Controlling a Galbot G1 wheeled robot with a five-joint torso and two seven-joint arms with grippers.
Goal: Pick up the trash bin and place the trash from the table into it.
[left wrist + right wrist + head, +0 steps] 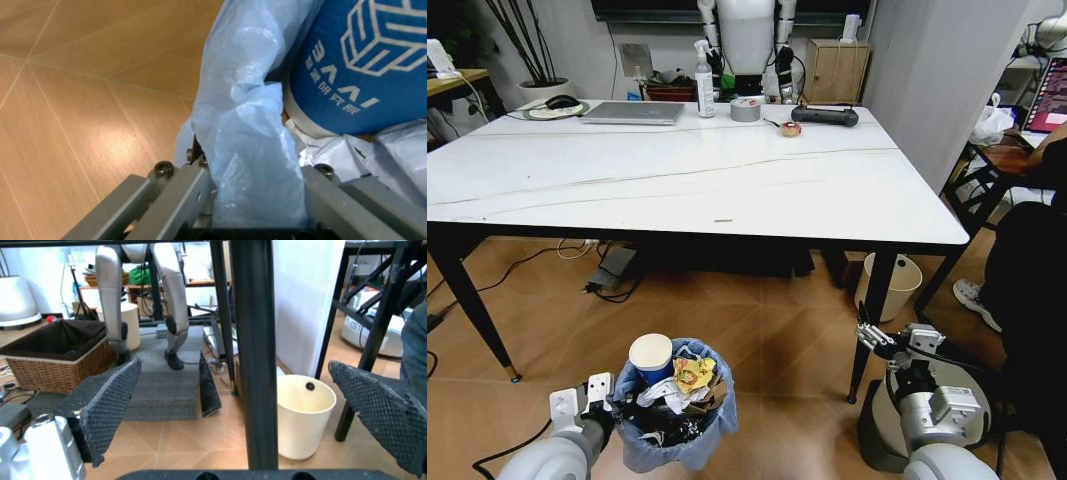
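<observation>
The trash bin (677,440) stands on the wood floor in front of the table (677,190), lined with a light-blue bag. It is filled with trash: a blue paper cup (651,357), a yellow wrapper (693,374) and crumpled white paper. My left gripper (585,395) is at the bin's left rim. In the left wrist view this gripper (250,170) is shut on the bag-covered rim (247,125), with the blue cup (360,65) just inside. My right gripper (889,338) hangs open and holds nothing, low by the table's front right leg (253,355).
On the table's far side lie a laptop (632,112), a spray bottle (703,66), a grey tape roll (745,109), a black bar (825,116) and a small red-yellow item (790,128). A cream bucket (889,285) stands behind the right leg. A person sits at the right.
</observation>
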